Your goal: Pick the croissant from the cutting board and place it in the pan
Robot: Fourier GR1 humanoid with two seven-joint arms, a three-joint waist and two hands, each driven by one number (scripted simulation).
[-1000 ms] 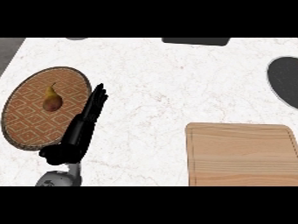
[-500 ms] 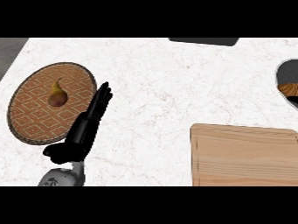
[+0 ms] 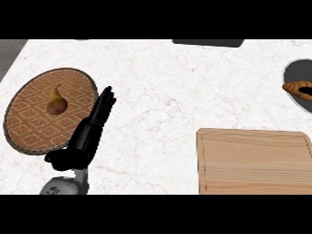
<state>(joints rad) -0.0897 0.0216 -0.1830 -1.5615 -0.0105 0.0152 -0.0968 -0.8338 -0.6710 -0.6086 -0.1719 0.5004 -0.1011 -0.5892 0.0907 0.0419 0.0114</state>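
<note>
Currently croissant (image 3: 298, 87) lies in pan (image 3: 305, 73) at 3 o'clock; board (image 3: 258, 161) at 5. Pear (image 3: 56, 102) on mat (image 3: 30, 132) at 9. Left hand (image 3: 84, 137): fingers straight, holding nothing.

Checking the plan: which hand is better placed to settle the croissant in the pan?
Right. The croissant and pan sit at the far right edge; the left hand lies by the mat.

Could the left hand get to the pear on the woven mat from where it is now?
Probably yes. The left hand lies open along the right rim of the woven mat, and the pear sits just to its left with nothing between them.
</note>
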